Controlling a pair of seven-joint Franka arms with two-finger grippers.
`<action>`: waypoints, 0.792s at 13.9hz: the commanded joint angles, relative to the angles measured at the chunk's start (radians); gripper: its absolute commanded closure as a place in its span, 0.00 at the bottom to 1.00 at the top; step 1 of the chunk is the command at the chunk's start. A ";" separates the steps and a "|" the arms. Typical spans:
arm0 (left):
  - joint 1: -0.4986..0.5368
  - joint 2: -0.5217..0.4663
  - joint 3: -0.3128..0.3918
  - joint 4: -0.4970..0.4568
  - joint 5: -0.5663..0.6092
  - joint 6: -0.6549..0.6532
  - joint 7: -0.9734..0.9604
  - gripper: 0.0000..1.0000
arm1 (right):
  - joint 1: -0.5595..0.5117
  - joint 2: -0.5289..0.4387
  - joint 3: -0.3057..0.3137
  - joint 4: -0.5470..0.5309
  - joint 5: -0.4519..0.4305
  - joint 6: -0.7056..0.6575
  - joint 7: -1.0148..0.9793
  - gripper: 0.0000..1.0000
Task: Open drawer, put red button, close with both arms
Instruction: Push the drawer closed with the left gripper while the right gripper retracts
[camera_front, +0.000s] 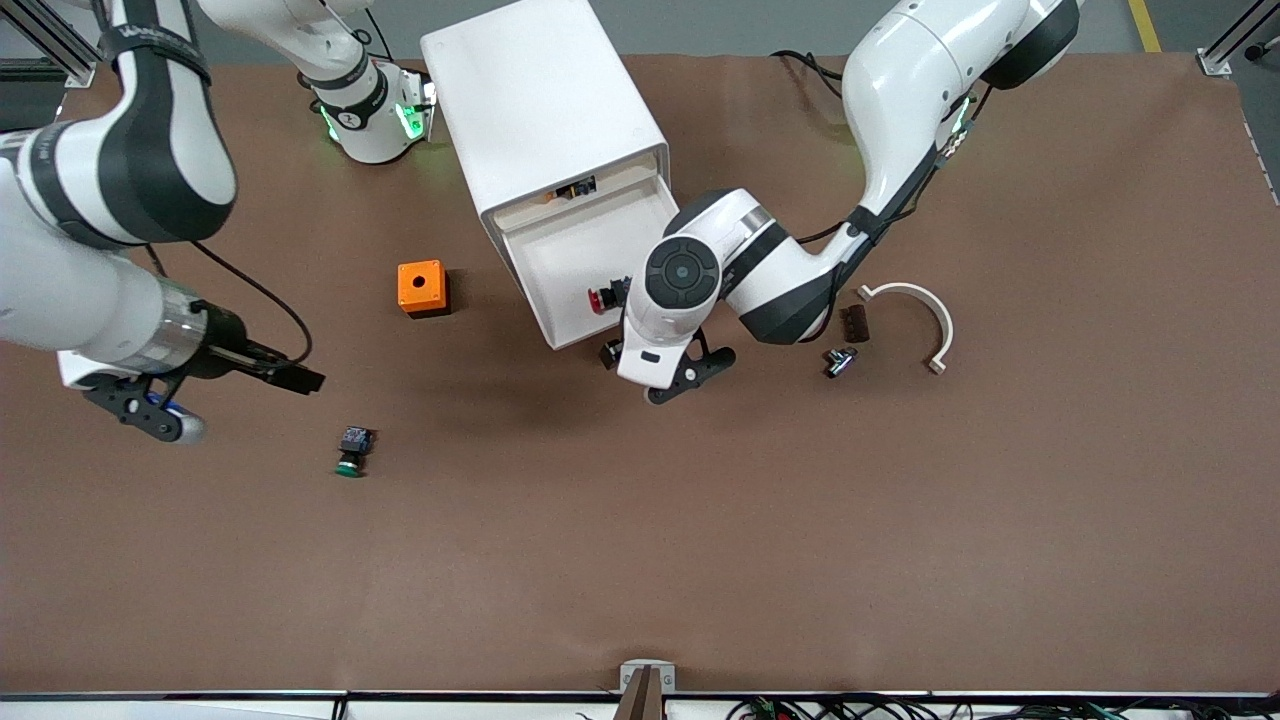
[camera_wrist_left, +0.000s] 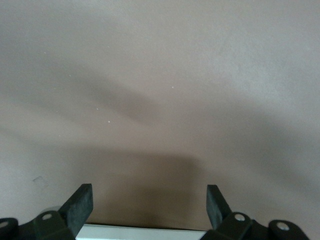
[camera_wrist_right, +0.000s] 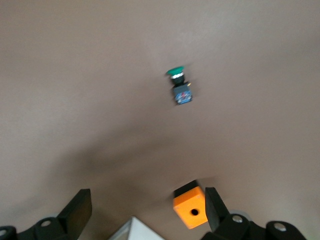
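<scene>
Brown matting covers the whole table (camera_front: 700, 560), plain and faintly creased, with a pale strip and loose cables along the edge nearest the front camera. A green-capped button (camera_front: 352, 451) lies on its side on the bare mat, toward the right arm's end. The right gripper (camera_wrist_right: 149, 210) hangs over the mat at that end, above and beside the green button, its fingers spread wide and holding nothing. The left gripper (camera_wrist_left: 150, 205) hovers over the mat just at the front lip of the drawer, its fingers (camera_wrist_left: 80, 202) likewise released and empty.

Farther from the camera an orange box (camera_front: 422, 288) with a round hole in its top sits between the right gripper and the cabinet. At a similar depth toward the left arm's end lie a small metal-and-black part (camera_front: 840, 360), a dark brown block (camera_front: 854, 323) and a curved white clip (camera_front: 925, 320).

The drawer (camera_front: 570, 255) stands pulled out of the white cabinet (camera_front: 540, 100), and the red button (camera_front: 603, 297) rests inside it on the tray floor, near the front corner closest to the left arm's wrist.

Farthest off, green lights glow on the right arm's base, and grey floor with aluminium framing shows past the table. No writing is legible anywhere.
</scene>
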 joint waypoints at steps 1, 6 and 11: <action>0.000 -0.028 -0.011 -0.059 0.038 0.036 0.006 0.00 | -0.070 -0.050 0.015 -0.035 -0.039 -0.016 -0.140 0.00; 0.002 -0.036 -0.060 -0.109 0.038 0.038 0.000 0.00 | -0.187 -0.127 0.015 -0.052 -0.093 -0.039 -0.439 0.00; 0.002 -0.034 -0.109 -0.136 0.021 0.038 -0.015 0.00 | -0.239 -0.236 0.017 -0.084 -0.145 -0.086 -0.553 0.00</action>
